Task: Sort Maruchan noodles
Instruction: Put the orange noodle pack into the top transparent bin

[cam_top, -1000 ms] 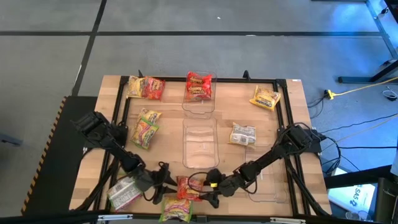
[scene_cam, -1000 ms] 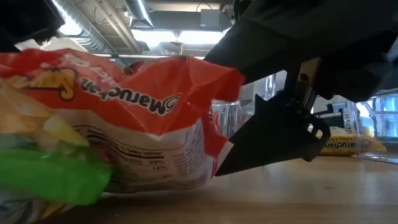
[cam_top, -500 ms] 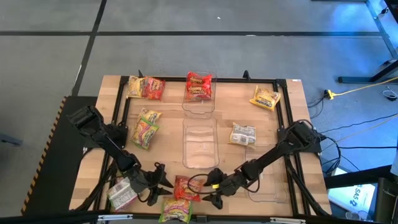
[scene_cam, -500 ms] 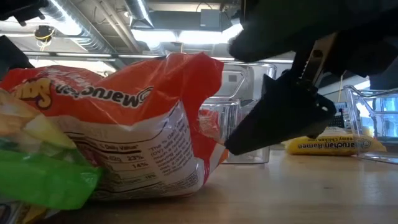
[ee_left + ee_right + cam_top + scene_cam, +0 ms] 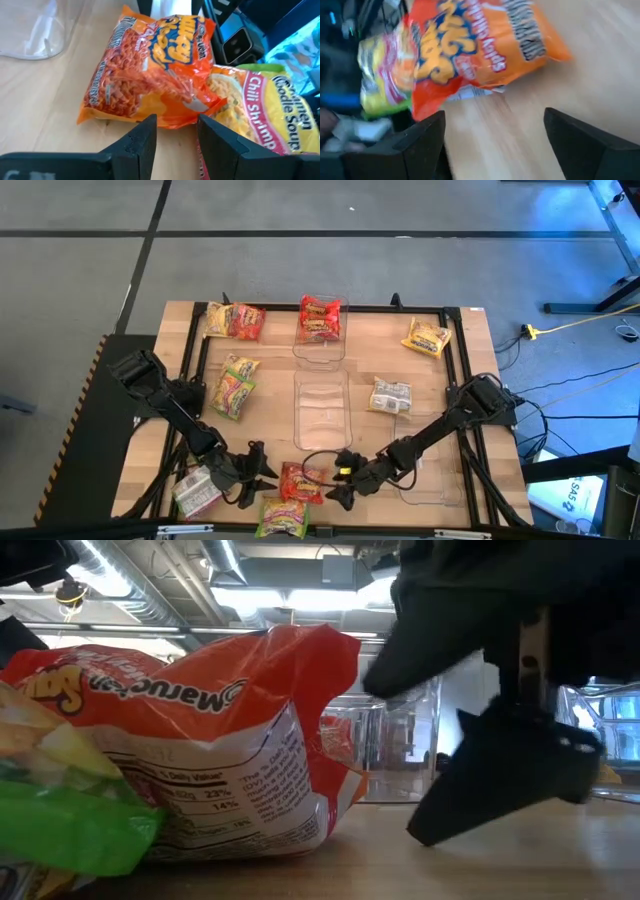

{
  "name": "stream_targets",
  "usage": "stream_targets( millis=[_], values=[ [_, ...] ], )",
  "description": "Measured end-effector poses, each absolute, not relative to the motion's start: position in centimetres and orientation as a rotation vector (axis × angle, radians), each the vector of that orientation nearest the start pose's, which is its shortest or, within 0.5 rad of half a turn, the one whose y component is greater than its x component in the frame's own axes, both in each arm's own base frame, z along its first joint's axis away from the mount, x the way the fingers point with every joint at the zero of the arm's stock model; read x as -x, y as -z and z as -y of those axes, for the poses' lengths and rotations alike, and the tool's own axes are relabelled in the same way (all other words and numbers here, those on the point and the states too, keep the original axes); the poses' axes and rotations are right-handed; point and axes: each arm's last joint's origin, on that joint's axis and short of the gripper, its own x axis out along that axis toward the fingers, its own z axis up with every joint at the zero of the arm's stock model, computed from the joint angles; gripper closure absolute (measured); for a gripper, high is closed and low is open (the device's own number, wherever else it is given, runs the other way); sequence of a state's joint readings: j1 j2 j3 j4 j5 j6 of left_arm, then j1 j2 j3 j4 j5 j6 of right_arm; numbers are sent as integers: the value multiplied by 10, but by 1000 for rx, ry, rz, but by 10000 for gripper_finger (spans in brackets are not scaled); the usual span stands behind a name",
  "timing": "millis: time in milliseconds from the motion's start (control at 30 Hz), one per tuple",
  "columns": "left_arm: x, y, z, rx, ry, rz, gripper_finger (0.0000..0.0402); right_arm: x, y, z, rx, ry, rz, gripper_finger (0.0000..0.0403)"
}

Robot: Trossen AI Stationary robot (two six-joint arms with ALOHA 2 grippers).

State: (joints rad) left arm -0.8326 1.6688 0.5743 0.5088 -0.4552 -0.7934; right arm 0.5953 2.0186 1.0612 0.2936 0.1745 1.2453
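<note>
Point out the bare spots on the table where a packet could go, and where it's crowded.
Bare wood: between the green packets and the middle bin; and between the red packet in the top bin and the yellow packet. Crowded: the near edge, where both grippers, left and right, flank the orange packet.

The table (image 5: 270, 420) is seen from straight overhead, while the orange packet (image 5: 210, 760) is caught up close by the low and wrist cams.

Green packet (image 5: 70, 820) cut off by low view's edge.
</note>
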Motion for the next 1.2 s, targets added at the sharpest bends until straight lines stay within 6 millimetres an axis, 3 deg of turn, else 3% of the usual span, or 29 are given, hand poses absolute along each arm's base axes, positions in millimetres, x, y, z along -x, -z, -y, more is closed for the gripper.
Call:
stream_targets(
  millis=[233,833,1200],
  values=[
    [-205,-115,206,327,145,-575,267,-333,-111,-222,-1185,167,-761,84],
    [-221,-112,194,259,160,-558,267,-338,-105,-221,-1320,265,-630,84],
    [-222,-112,193,249,165,-559,267,-374,-103,-232,-1343,216,-536,84]
  ],
)
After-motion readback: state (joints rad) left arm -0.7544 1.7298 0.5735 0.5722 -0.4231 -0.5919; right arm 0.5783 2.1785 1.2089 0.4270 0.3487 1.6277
